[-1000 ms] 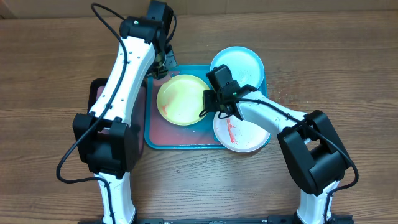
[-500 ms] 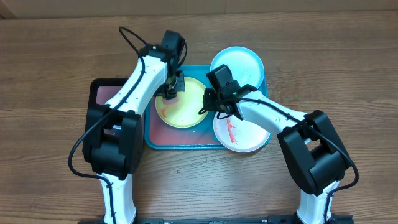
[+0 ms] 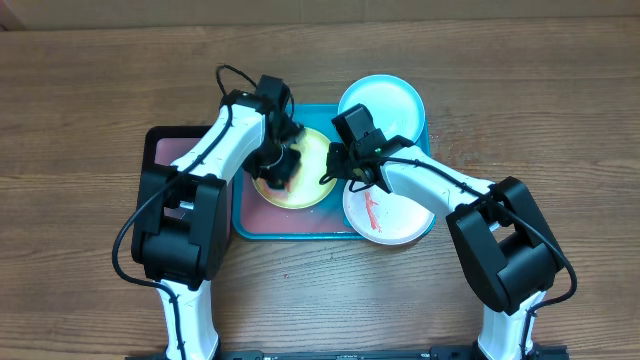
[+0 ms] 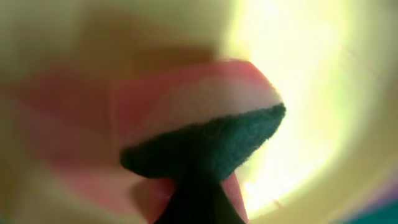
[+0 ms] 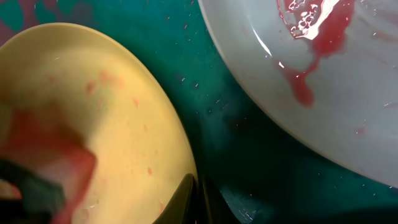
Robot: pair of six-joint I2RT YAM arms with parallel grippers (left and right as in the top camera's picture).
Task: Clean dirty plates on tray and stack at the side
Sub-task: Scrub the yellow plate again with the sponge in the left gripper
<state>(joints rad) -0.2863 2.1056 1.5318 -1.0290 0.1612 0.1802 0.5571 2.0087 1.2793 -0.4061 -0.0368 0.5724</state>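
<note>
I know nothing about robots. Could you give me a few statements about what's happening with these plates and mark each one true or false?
1. The left end effector holds a sponge against the yellow-green plate. True.
2. The white plate is spotless. False: a red smear runs across it.
3. The right end effector pinches the yellow-green plate's rim. True.
4. The light blue plate is stacked on top of the white plate. False: the two lie separately, the blue one farther from the robot.
</note>
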